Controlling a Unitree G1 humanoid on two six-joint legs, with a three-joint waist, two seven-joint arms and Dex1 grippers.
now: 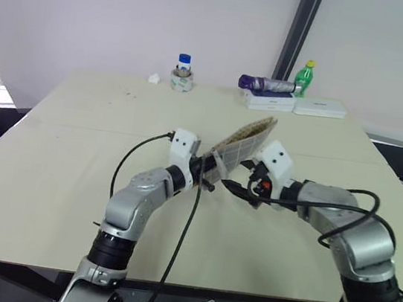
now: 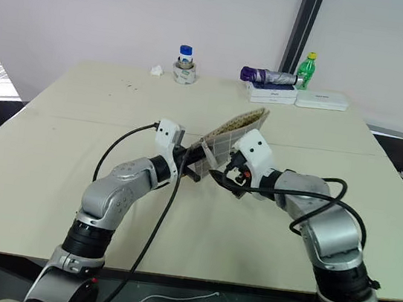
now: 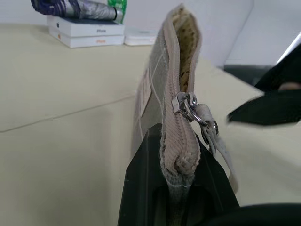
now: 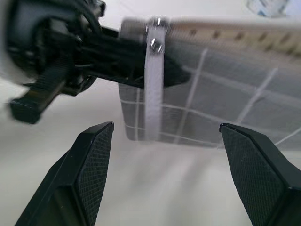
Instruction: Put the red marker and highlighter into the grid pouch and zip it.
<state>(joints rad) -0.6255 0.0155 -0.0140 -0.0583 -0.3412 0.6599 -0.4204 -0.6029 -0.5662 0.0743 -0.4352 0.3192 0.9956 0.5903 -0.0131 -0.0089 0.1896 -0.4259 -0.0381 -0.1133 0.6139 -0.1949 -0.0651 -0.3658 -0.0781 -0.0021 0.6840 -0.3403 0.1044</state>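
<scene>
Grid pouch hangs in the air over the middle of the desk, lifted clear of the surface and pinched at its near corner by the left pincer, whose two black fingers are clamped together on the fabric just below the zipper's closed end. Held this way, the pouch stands on edge with its zipper seam turned upward, so the slider and pull tab are easy to reach. That looks like the reason for the hold: one arm steadies the pouch while the other works the zipper.

The right pincer sits just beside the pouch with its fingers spread wide apart and nothing between them; in the right wrist view the pale pull tab dangles in front of the gap, not yet gripped.

The zipper is shut only for a short stretch near the held corner. Beyond the slider the mouth gapes, showing a tan dotted lining. Whether the red marker and the highlighter lie inside cannot be told; the opening shows lining alone, and neither pen lies on the desk around the arms, so they are probably already in.

Farther back, by the desk's far edge, stand a small blue-capped jar, white boxes with a folded purple umbrella on top, and a green bottle.
</scene>
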